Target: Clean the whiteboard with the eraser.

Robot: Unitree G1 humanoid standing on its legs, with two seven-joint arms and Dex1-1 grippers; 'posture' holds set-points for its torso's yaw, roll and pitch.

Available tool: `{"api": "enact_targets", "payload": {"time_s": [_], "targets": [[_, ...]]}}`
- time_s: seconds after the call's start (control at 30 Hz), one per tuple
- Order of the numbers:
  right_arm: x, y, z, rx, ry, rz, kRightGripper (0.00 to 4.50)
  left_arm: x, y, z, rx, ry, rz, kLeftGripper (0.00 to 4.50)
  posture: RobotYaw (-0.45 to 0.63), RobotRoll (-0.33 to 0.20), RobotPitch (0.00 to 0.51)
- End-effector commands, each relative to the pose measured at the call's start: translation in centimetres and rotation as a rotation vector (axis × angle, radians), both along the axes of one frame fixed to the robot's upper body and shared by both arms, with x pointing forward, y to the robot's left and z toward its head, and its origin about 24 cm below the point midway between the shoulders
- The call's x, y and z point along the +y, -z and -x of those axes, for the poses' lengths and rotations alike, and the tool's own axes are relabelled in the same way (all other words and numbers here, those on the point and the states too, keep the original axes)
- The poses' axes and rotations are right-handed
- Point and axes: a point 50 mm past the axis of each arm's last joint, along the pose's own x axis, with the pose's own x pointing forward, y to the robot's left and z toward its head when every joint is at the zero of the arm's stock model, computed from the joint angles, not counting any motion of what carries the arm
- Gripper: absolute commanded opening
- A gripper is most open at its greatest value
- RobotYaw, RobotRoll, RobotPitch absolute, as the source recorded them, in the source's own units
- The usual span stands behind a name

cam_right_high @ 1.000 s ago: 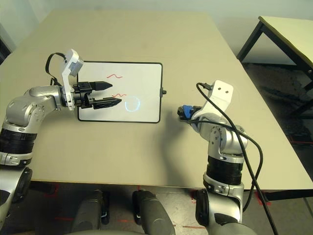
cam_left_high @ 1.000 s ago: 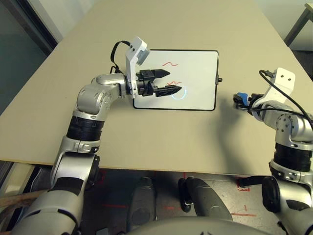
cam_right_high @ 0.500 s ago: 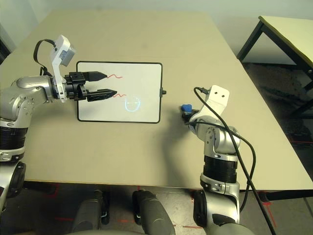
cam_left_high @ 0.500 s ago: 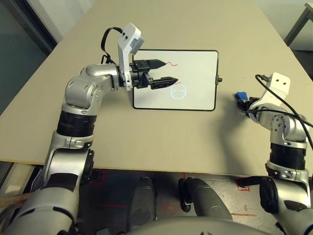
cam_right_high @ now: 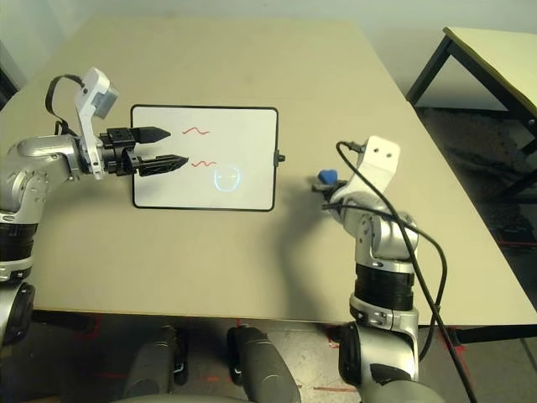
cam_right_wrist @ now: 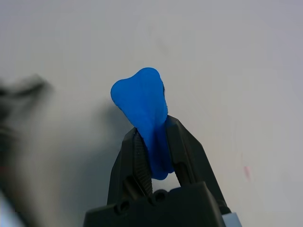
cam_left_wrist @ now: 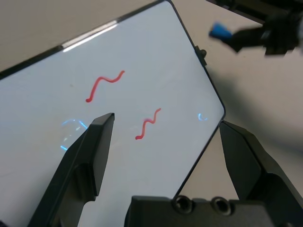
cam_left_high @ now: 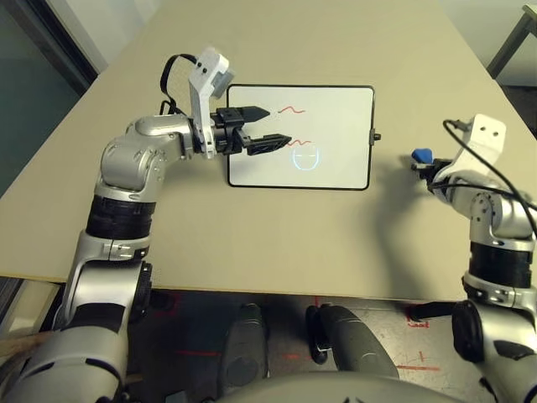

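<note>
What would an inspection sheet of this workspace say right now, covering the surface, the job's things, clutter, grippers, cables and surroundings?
Surface: beige table, bare around the board.
Job's things: whiteboard lies flat, still bearing two red squiggles and a bluish ring; blue eraser is pinched between the right gripper's fingers, off to the board's right.
Clutter: nothing seen.
Grippers: left gripper open, fingers empty, over the board's left part; right gripper shut on the eraser, with part of the block sticking out past the fingertips.
Cables: black cable loops from the right wrist camera down the arm; another black cable loops at the left wrist.
Surroundings: second table at the far right; floor below.
</note>
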Motion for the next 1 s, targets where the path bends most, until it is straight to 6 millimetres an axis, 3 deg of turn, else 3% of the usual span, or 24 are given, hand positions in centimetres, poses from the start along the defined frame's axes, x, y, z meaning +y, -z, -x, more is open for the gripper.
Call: {"api": "enact_targets", "payload": {"time_s": [0.03,0.23,0.33,0.7,1.0], "targets": [[3.7,-1.9,0.3,-0.015,-0.254,0.046,0.64,1.0,-0.2,0.2,-0.005,-0.037,0.001,4.50,-0.04,0.000,0.098],[9.5,-2.4,0.5,0.003,-0.553,0.134,0.64,1.9,-0.5,0.2,-0.001,-0.066,-0.020,4.50,-0.02,0.000,0.099],[11.0,-1.9,-0.2,0.006,-0.624,0.221,0.64,2.2,-0.5,0.3,0.009,-0.072,-0.035,4.50,-0.01,0.000,0.099],[12.2,-3.2,-3.6,-0.055,-0.685,0.596,0.64,2.9,-0.6,1.0,0.032,-0.075,-0.048,4.50,0.03,0.000,0.101],[13.0,-3.5,-4.2,-0.034,-0.773,0.850,0.64,2.9,-0.3,1.4,0.057,-0.078,-0.041,4.50,0.04,0.000,0.103]]}}
